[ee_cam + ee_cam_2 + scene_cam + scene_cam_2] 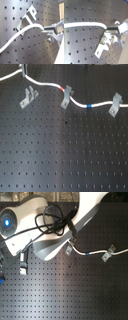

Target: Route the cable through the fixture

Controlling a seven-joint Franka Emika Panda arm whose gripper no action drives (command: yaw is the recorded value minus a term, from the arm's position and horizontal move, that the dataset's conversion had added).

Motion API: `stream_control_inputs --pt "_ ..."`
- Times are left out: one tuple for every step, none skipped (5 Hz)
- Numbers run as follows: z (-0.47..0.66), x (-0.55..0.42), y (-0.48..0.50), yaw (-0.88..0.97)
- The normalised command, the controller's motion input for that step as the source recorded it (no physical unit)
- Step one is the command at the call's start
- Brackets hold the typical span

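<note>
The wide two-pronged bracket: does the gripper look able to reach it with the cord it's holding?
Probably yes. In the first wrist view the gripper, closed on the cable, sits close to the fixture, with only bare perforated board between them. Nothing seems to block the way.

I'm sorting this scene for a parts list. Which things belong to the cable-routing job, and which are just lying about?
Part of the job:
- cable
- fixture, the wider two-prong bracket
- gripper, closed on the cable

Also part of the job:
- middle clip, with the cable at it
- right clip, with the cable at it
- perforated board
</note>
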Motion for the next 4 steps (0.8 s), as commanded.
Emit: stream_control_inputs --pt "0.00 0.297 0.043 0.76" --pt "0.00 0.091 -0.007 0.85" --pt "0.04 -0.001 0.000 0.94" --pt "0.11 -0.015 -0.004 0.94"
